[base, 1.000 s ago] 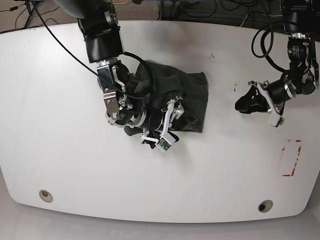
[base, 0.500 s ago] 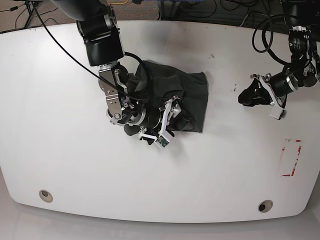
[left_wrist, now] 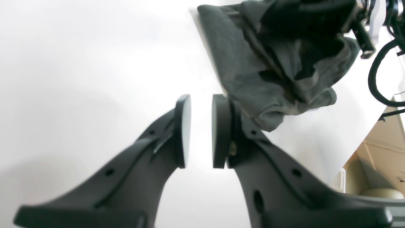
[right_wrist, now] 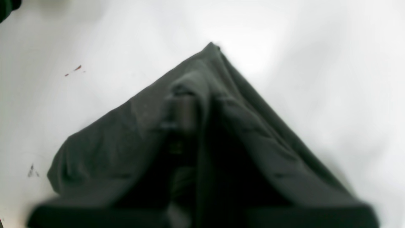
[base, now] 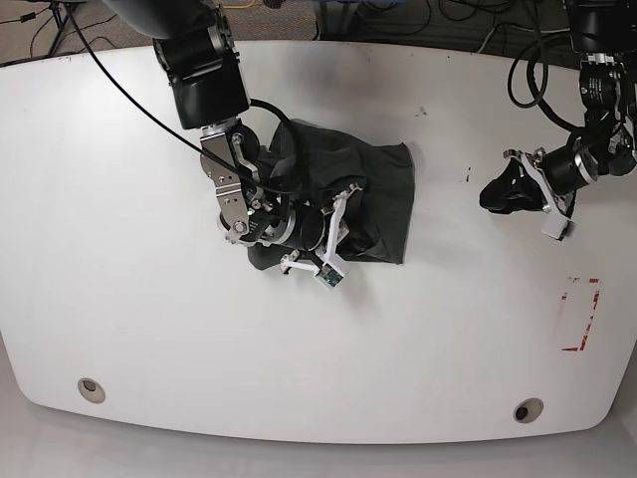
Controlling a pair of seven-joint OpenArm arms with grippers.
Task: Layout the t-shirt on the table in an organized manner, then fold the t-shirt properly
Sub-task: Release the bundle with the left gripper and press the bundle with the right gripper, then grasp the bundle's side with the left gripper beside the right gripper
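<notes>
Right hand [right_wrist: 201,104], newly closing since the earlier frame, is clamping t-shirt [base: 394,199], bunched on desk [base: 179,339]; left hand [left_wrist: 201,99], fingers parted, is hovering clear; a pinch catching several layers is risking a crooked, dragged fold.

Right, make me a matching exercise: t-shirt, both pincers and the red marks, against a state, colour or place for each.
Column one
1. t-shirt
2. left pincer
3. right pincer
4. red marks

Column two
A. shut on a raised ridge of cloth
B. on the white table, towards the right edge of the base view
C. dark grey, wrinkled
D. open, away from the cloth

Right pairs: 1-C, 2-D, 3-A, 4-B
</notes>
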